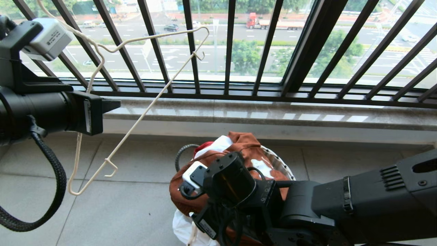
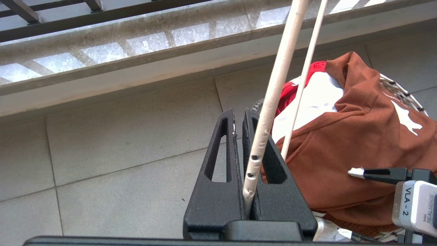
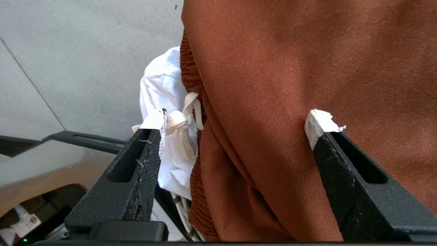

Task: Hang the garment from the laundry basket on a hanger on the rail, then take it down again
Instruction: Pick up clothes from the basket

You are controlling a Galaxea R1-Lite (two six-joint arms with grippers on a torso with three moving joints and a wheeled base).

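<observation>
The rust-brown garment [image 1: 244,143] lies heaped on top of the laundry basket [image 1: 277,161], its waistband and white drawstring [image 3: 186,123] hanging over the side. My right gripper [image 3: 239,126] is open right above it, with a fold of the garment [image 3: 290,85] between the spread fingers and not pinched. In the head view the right wrist [image 1: 227,181] hides those fingers. At the upper left, my left gripper [image 2: 239,114] is shut on the cream-white wire hanger [image 2: 273,95], which it holds in the air; the hanger [image 1: 136,123] slants across the balcony bars. The rail is out of view.
The black balcony railing [image 1: 232,51] and a stone sill [image 1: 273,116] close off the far side. White cloth [image 1: 184,225] and a red piece [image 2: 290,92] lie under the garment in the basket. Grey floor tiles [image 1: 129,212] lie between the two arms.
</observation>
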